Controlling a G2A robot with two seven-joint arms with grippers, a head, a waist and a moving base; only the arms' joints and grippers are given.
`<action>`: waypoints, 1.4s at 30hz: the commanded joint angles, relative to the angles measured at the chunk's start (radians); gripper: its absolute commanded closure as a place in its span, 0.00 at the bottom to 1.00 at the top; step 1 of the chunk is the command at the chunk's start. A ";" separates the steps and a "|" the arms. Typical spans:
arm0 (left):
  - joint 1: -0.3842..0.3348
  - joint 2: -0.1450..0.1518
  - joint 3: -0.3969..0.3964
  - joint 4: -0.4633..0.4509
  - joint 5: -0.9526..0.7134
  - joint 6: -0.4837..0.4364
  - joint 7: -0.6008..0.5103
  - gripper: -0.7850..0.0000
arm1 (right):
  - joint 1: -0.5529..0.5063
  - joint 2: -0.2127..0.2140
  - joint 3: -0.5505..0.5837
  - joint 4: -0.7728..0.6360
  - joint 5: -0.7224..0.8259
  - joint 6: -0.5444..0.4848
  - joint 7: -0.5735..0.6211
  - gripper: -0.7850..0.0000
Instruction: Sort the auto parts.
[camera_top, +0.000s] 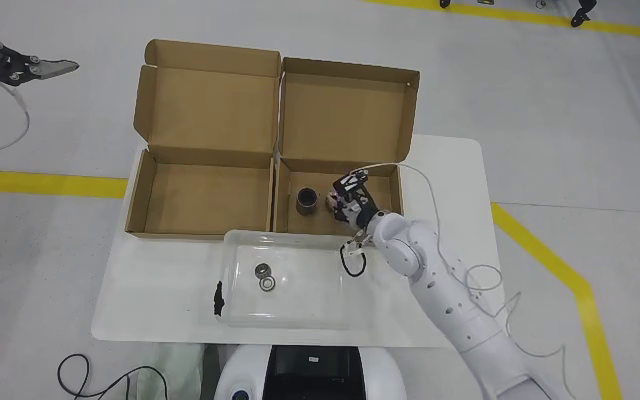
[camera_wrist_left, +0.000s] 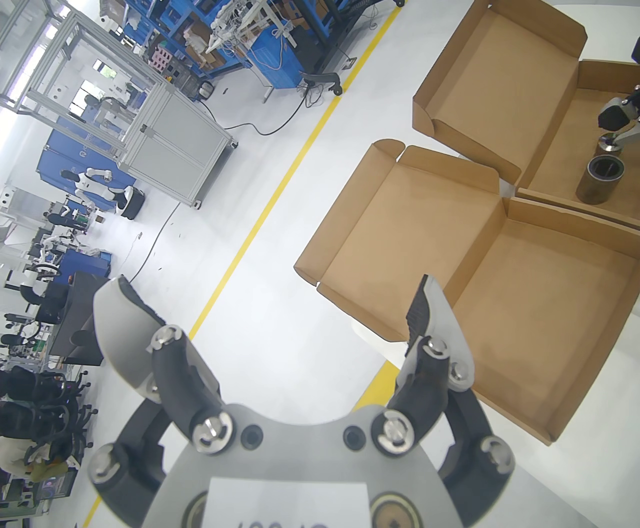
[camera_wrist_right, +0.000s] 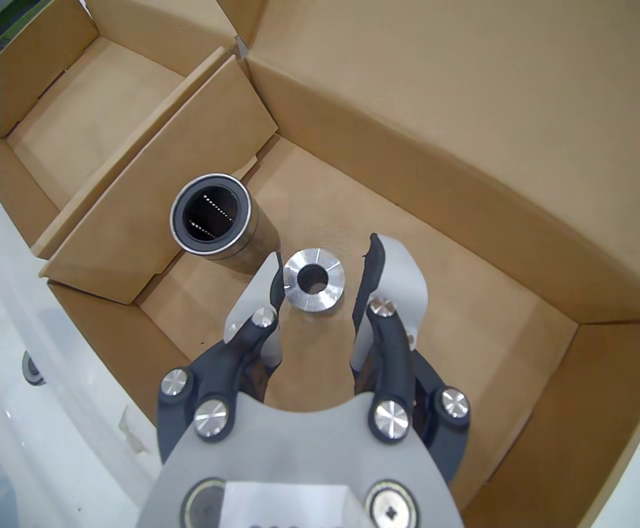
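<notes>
The right gripper (camera_wrist_right: 324, 257) hangs inside one open cardboard box (camera_wrist_right: 400, 150), its jaws apart and straddling a silver bushing (camera_wrist_right: 314, 286). The bushing stands on the box floor with its bore facing up. One fingertip (camera_wrist_right: 276, 280) sits at the bushing's edge (touching or just shy of it, I cannot tell), and the other fingertip (camera_wrist_right: 367, 260) stands clear of the opposite side. Just outside that nearer fingertip, a linear bearing (camera_wrist_right: 220, 222) stands upright in the same box, apart from the bushing; rows of small balls show in its bore.

Beyond the bearing from these jaws, a shared pair of walls separates this box from a second cardboard box (camera_top: 200, 200), also open with its lid folded back.

Behind the right gripper's wrist, outside the box, a clear plastic tray (camera_top: 290, 234) rests on the white table (camera_top: 450, 180) and holds two ring bearings (camera_top: 267, 277) lying side by side. A small black piece (camera_top: 216, 299) is at the tray's left end wall.

The left gripper (camera_wrist_left: 272, 300) hangs off the table over the floor with its jaws spread wide and nothing between them; both boxes lie ahead of its fingertips.
</notes>
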 joint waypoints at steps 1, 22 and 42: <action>0.000 0.000 0.000 0.000 0.000 0.000 0.000 0.00 | -0.010 0.002 0.002 -0.027 -0.011 -0.007 -0.012 0.64; 0.000 0.000 0.000 0.000 0.000 0.000 0.000 0.00 | -0.049 0.011 -0.144 -0.334 -0.097 -0.352 0.041 0.59; 0.000 0.000 0.000 0.000 0.000 0.000 0.000 0.00 | 0.039 -0.028 -0.323 -0.191 -0.078 -0.395 0.256 0.56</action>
